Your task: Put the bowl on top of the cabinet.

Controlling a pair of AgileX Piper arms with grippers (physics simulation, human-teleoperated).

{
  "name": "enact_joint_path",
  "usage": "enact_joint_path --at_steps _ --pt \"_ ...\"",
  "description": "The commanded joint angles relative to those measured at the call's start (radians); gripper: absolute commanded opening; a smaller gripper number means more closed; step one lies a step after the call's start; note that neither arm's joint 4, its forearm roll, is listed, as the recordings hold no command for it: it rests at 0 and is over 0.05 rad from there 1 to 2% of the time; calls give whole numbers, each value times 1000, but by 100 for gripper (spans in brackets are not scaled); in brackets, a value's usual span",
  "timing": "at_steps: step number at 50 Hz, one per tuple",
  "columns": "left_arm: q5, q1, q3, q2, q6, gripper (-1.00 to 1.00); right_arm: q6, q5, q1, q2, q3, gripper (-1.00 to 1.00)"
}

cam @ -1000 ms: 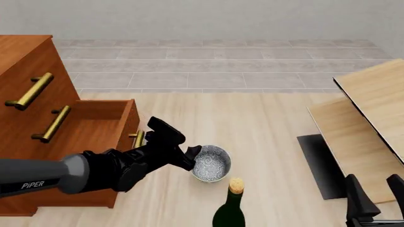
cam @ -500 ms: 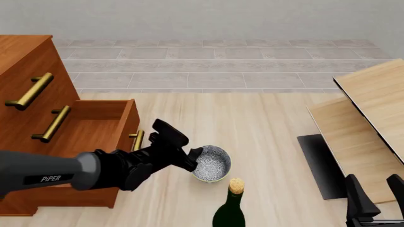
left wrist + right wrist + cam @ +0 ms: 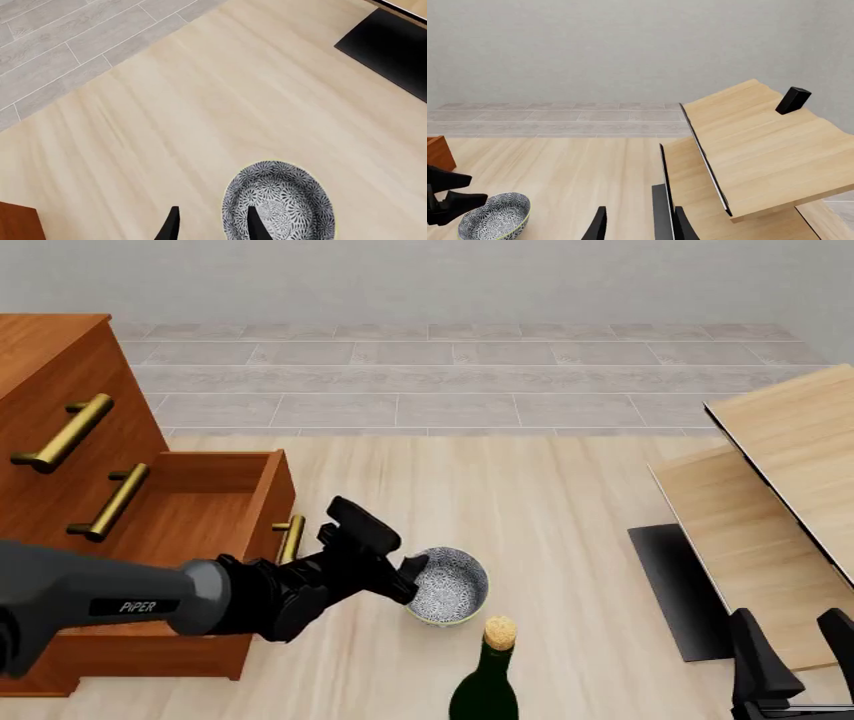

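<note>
While the left end effector (image 3: 411,575) straddles the bowl's (image 3: 447,585) near rim, fingers apart, lower centre on the floor | risk: thin rim grip slips, bowl tips | wine bottle (image 3: 486,682) close by | cabinet (image 3: 54,420) upper left

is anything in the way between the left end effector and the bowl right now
Nothing visible. The left end effector is already at the bowl; in the left wrist view one finger sits over its rim and the other outside it. The bottle stands nearer the camera, off that line.
</note>
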Motion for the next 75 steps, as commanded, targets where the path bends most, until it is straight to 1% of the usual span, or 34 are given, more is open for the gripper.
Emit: enact_joint_path --at_steps 1,14,32,33,34,45,75 --pt "-12 4 -6 23 7 100 0 0 0 0 0 100" --pt "-13 -4 -16 40 13 100 0 0 0 0 0 100" --pt "-10 1 -54 82 25 100 0 0 0 0 0 100" --pt "-10 1 -54 82 25 100 0 0 0 0 0 100" --pt "-29 -6 -40 76 40 100 0 0 0 0 0 100" --pt "-26 3 -50 96 36 100 0 0 0 0 0 100" --pt "-29 -14 -63 131 52 100 0 0 0 0 0 100"
